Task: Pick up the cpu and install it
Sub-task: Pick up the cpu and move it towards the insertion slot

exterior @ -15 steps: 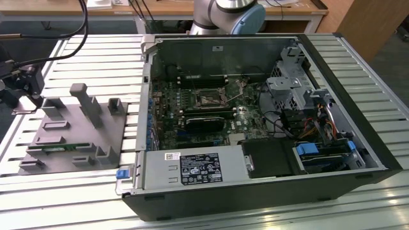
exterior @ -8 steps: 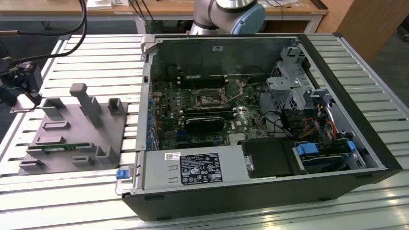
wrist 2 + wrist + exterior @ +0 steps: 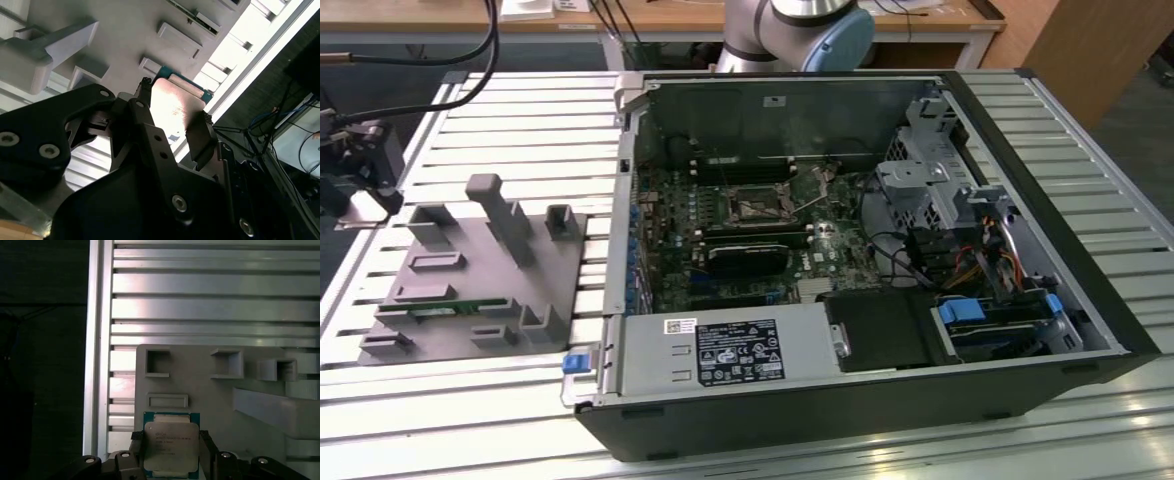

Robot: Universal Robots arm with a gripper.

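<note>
Now the gripper (image 3: 171,440) has its two black fingers (image 3: 136,450) pinching opposite edges of the cpu (image 3: 171,452), which is held up in the air, off the grey tray (image 3: 220,395) on the slatted table (image 3: 494,130), well apart from the open computer case (image 3: 854,250).
</note>
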